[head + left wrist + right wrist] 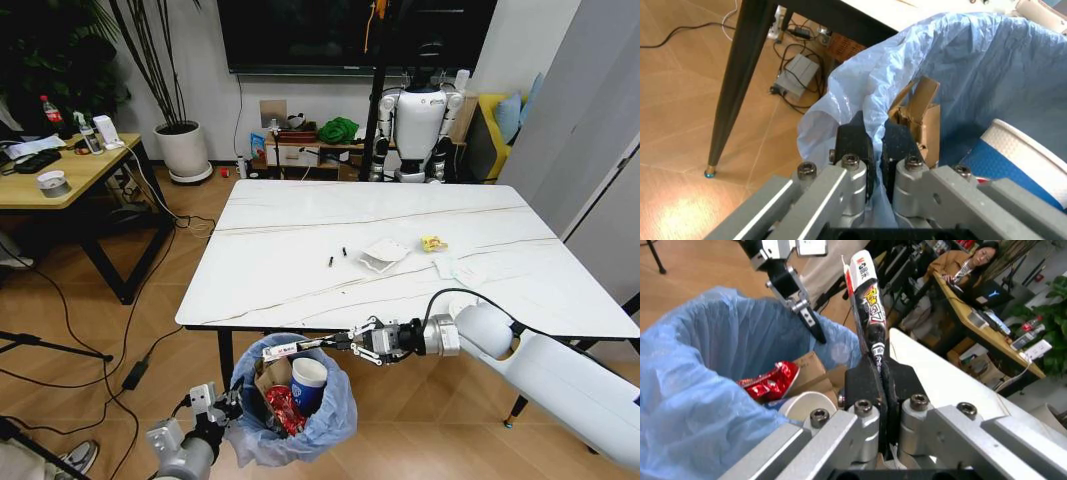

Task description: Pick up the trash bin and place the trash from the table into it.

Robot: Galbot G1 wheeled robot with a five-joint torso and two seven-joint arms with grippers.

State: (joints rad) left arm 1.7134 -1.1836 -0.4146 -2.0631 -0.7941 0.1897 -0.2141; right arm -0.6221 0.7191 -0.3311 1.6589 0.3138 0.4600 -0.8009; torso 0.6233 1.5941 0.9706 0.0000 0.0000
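The trash bin [335, 420], lined with a crinkled light-blue bag, hangs just in front of the table's [300, 230] near edge. My left gripper [232, 405] is shut on the bin's rim and bag [840, 100]. Inside lie a blue-and-white cup [308, 380], a brown carton [272, 375] and a red wrapper [283, 408]. Over the bin's opening, my right gripper [345, 343] is shut on a long printed wrapper [867, 305]. On the table lie white crumpled paper [383, 254], a yellow scrap [432, 243] and white plastic [447, 265].
Two small dark bits [331, 261] lie mid-table. A light-wood desk [60, 175] stands at the left, a white plant pot [185, 150] behind it. Another robot [418, 125] stands beyond the table. Cables and stand legs [50, 345] cross the floor at the left.
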